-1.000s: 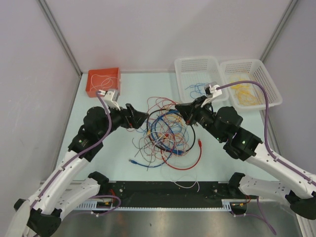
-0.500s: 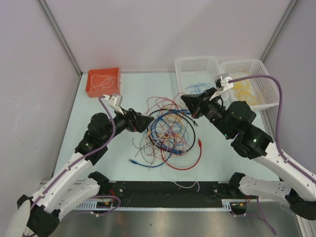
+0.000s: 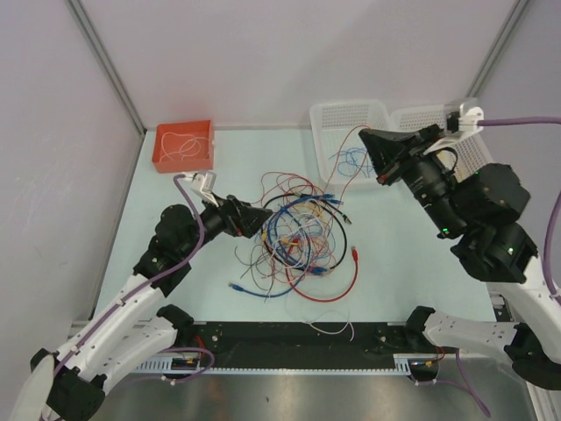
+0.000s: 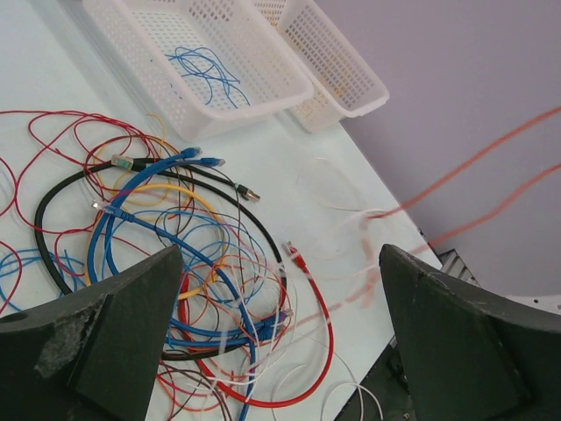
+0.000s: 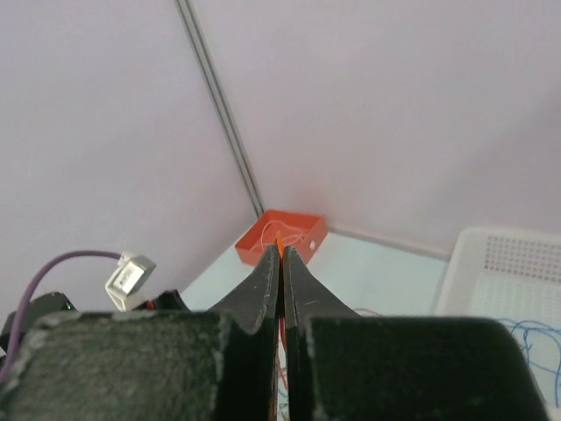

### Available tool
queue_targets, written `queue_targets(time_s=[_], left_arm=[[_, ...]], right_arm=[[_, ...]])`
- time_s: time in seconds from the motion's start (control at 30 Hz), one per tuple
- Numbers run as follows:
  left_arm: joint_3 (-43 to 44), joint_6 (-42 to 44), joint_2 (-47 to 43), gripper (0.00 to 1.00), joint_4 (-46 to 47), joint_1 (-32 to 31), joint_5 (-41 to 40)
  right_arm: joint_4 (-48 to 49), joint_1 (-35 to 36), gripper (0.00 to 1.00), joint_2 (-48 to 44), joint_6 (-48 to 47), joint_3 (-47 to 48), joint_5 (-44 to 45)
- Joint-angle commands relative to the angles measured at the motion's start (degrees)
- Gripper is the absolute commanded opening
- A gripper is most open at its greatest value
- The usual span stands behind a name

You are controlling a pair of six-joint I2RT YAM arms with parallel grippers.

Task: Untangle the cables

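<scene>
The cables (image 3: pixel 294 237) lie in a tangled pile of red, blue, black, orange and white wires at the table's middle; the pile also shows in the left wrist view (image 4: pixel 175 254). My right gripper (image 3: pixel 363 134) is raised over the white baskets and shut on a thin orange-red wire (image 3: pixel 340 154), which runs down to the pile. In the right wrist view the jaws (image 5: pixel 280 250) pinch that wire (image 5: pixel 279 240). My left gripper (image 3: pixel 261 213) is open and empty at the pile's left edge, well above it (image 4: pixel 279 281). The lifted wire shows blurred in the left wrist view (image 4: pixel 478 160).
A white basket (image 3: pixel 349 108) at the back holds blue wires (image 3: pixel 351 160). A second white basket (image 3: pixel 428 115) beside it is partly hidden by my right arm. A red box (image 3: pixel 184 145) with a white wire stands at the back left. A loose white wire (image 3: pixel 331 327) lies at the near edge.
My right gripper has risen and moved back and to the right, drawing the orange-red wire up out of the pile. My left gripper has edged closer to the pile.
</scene>
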Motion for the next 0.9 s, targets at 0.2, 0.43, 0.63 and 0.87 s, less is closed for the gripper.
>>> queue_targets(time_s=[0.2, 0.43, 0.63, 0.87], left_arm=[[-1.4, -3.0, 3.3, 1.00, 4.5, -0.3, 3.7], [-0.7, 0.3, 11.0, 1.00, 11.1, -11.2, 3.1], [-2.4, 4.9, 16.1, 1.00, 21.4, -19.9, -0.4], [-2.5, 8.9, 22.6, 0.99, 26.7, -22.0, -8.6]], right_arm=[[-2.5, -0.1, 0.00, -1.0, -1.5, 2.7, 1.6], [-3.0, 0.0, 0.00, -0.8, -1.0, 2.3, 0.7], [-3.1, 0.1, 0.00, -0.8, -0.6, 2.3, 0.3], [-4.2, 0.3, 0.00, -1.1, 1.0, 2.7, -1.0]])
